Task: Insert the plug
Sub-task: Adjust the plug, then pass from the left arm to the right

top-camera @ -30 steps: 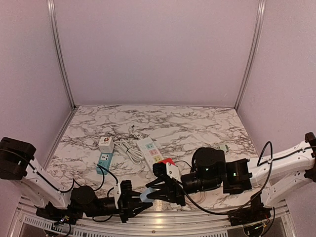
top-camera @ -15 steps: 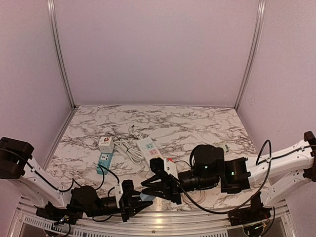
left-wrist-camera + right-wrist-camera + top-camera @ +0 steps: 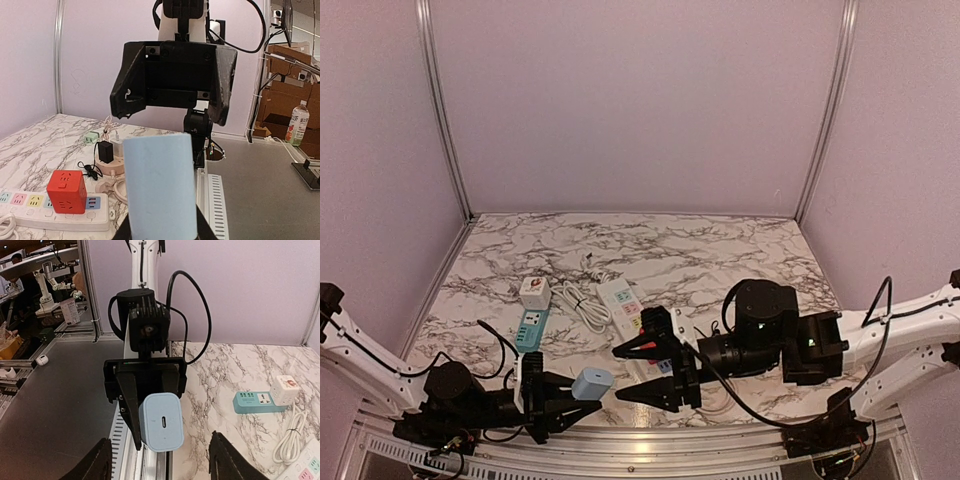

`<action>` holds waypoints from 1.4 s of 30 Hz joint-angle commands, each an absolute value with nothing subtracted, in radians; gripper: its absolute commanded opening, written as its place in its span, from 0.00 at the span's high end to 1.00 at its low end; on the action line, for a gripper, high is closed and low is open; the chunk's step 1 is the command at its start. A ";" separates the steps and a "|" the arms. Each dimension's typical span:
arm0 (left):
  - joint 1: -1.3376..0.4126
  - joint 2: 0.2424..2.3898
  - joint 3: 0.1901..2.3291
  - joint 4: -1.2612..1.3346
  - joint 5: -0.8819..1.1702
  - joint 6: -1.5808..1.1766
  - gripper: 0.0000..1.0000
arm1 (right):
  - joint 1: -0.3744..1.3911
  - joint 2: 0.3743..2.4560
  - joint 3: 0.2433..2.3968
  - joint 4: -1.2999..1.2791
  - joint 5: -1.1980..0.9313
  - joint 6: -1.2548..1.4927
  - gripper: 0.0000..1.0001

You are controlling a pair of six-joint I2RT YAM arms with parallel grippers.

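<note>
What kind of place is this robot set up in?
Likely a robotics lab or workshop test booth: a marble-patterned table walled in by plain panels, power strips laid out on it, and cardboard boxes stacked beyond it.

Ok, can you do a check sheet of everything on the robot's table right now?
Surface: marble table, nothing spilled.
Job's things: blue plug held near the front edge; white power strip carrying a red cube adapter; teal power strip.
Clutter: white cube adapter at the teal strip's far end.
Hands: left hand shut on the blue plug; right hand open, empty.
Cables: white cable looped between the strips.
Surroundings: plain walls; water bottle beyond the table.
</note>
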State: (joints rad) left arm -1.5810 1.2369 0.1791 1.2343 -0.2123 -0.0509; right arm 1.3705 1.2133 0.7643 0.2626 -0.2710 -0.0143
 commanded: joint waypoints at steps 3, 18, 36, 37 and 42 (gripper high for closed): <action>-1.591 1.166 0.176 1.156 -0.141 -0.031 1.00 | 1.367 1.270 0.823 0.245 -0.366 -0.007 0.38; -1.604 1.232 0.227 1.128 -0.097 -0.019 1.00 | 1.368 1.382 0.849 0.277 -0.427 0.040 0.41; -1.609 1.234 0.249 1.092 -0.103 -0.011 1.00 | 1.368 1.402 0.854 0.302 -0.484 0.055 0.83; -1.609 1.233 0.250 1.090 -0.104 -0.011 1.00 | 1.368 1.402 0.854 0.302 -0.486 0.055 0.76; -1.609 1.225 0.252 1.079 -0.104 -0.009 1.00 | 1.368 1.398 0.853 0.308 -0.484 0.058 0.67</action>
State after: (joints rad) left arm -1.6024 1.2301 0.2218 1.0859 -0.1131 -0.0284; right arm 1.3705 1.4002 0.8093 0.2687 -0.4713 0.0509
